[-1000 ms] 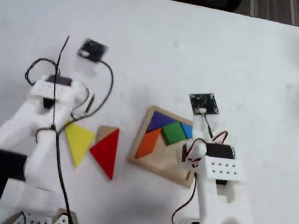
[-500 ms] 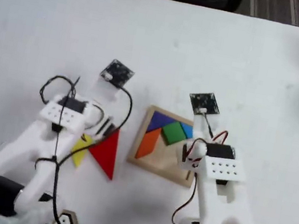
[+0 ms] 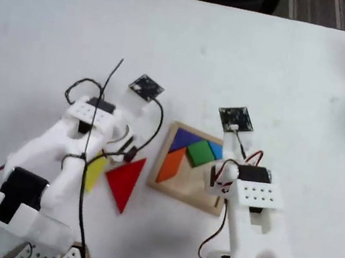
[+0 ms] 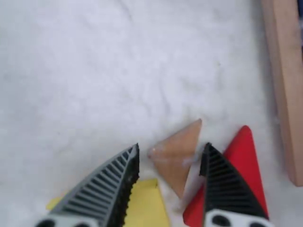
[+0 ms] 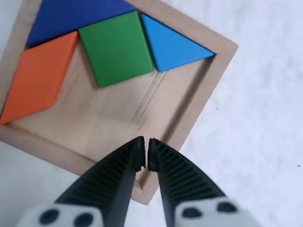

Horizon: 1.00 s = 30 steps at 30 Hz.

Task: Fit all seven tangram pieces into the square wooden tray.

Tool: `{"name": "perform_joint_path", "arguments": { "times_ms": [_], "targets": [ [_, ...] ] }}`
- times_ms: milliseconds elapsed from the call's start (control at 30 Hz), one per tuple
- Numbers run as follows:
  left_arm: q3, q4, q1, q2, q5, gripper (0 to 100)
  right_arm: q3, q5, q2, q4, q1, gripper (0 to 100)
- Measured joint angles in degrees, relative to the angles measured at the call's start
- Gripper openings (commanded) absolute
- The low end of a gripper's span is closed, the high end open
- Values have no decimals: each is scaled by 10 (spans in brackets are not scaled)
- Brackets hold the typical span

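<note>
Left gripper (image 4: 170,149) is spread open, low over the table, with the small plain-wood triangle (image 4: 177,161) between its jaws. Nothing is gripped yet.

Key relation: the triangle's long edge faces the black finger (image 4: 222,189) and runs roughly along it. The opposite corner points at the grey finger (image 4: 109,184). Closing would therefore pinch corner against long edge (my read: that's a one-point contact on the grey side, so the piece may swivel as the jaws close).

Neighbours are tight. The large red triangle (image 4: 234,170) sits just beside the wood one, partly under the black finger; can't tell if they touch. The yellow triangle (image 4: 144,208) lies under the grey finger. Either could get nudged.

The square wooden tray (image 4: 281,85) lies past the red triangle, close by. In the high view it sits between the two arms, with the red triangle (image 3: 124,181) and yellow triangle (image 3: 93,172) on its left-arm side. The left arm is clearly the nearer one to all three loose pieces.

Tray (image 5: 189,111) contents:
- dark blue triangle (image 5: 75,14)
- green square (image 5: 116,47)
- light blue triangle (image 5: 173,45)
- orange parallelogram (image 5: 35,78)

That's four of seven seated. The bare floor is on the side nearest the right arm.

Right gripper (image 5: 146,153) has its fingertips closed together and holds nothing. It sits over the tray's near rim, beside that bare area.

Likely step in hand: grasp the wood triangle, then carry it across the red one into the tray.
</note>
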State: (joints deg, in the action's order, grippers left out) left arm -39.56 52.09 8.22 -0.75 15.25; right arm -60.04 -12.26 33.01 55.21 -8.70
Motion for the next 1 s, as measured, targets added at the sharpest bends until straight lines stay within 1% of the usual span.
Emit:
{"name": "perform_joint_path", "arguments": {
  "times_ms": [467, 567, 667, 1000],
  "targets": [
    [2, 0, 4, -4, 6, 215, 0, 0, 0, 0, 10, 24],
    [3, 0, 18, -4, 43, 170, 0, 0, 0, 0, 11, 24],
    [3, 0, 30, -4, 57, 136, 0, 0, 0, 0, 13, 24],
    [3, -1, 34, -4, 61, 129, 0, 0, 0, 0, 11, 24]
  ]
}}
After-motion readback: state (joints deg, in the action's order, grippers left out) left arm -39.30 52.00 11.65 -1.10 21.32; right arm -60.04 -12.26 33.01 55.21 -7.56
